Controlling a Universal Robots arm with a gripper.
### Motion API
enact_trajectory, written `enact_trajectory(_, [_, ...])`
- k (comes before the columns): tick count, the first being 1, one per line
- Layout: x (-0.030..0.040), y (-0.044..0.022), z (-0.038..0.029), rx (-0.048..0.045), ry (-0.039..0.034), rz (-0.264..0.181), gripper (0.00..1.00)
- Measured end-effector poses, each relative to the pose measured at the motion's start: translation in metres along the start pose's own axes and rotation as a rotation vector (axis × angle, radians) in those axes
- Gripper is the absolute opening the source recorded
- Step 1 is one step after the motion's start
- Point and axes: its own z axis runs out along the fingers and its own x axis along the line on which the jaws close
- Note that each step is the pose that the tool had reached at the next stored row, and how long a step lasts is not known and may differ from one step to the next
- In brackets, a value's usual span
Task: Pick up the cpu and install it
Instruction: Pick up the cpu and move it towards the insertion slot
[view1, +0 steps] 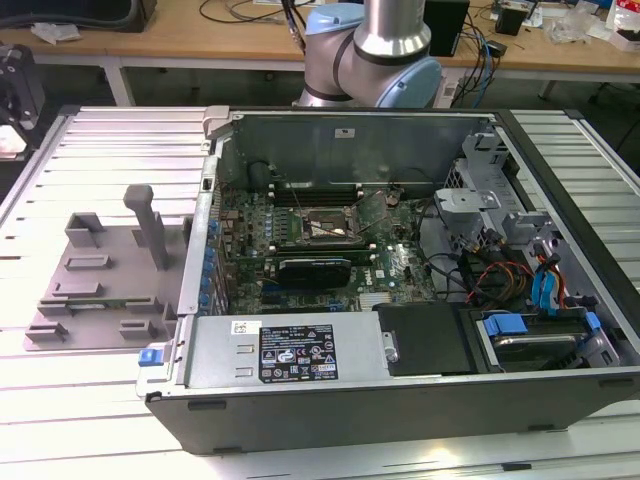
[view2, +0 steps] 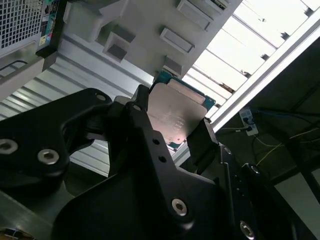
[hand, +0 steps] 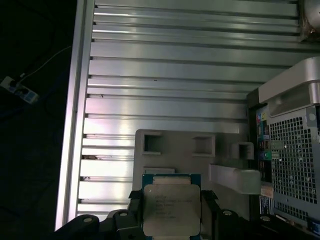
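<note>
fingers (hand: 208, 205) clamped on cpu (hand: 170, 212) edges, held over grey fixture (hand: 175, 150) on desk (hand: 170, 75). thin edge grip: a tilt or slip could drop it.

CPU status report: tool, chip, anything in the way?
The tool shut on the cpu. It hangs above the grey fixture, beside the computer case. No obstruction seen.

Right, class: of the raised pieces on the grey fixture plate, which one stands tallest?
The slim post with the wider cap, on the plate's side nearest the computer case; the other blocks sit low.
</note>
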Motion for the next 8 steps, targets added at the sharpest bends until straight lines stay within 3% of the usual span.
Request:
enact_trajectory(3, [-0.0114,-0.0005,0.0005,0.0035,0.0017,0.000,0.55])
enact_trajectory(5, [-0.0343,-0.0012,0.0014,0.0088,0.0086,0.001,0.55])
enact_trajectory(7, [-0.0436,-0.0016,0.0017,0.0095,0.0107,0.001,0.55])
enact_trajectory(8, [-0.0549,-0.0019,0.0021,0.0099,0.0127,0.002,0.55])
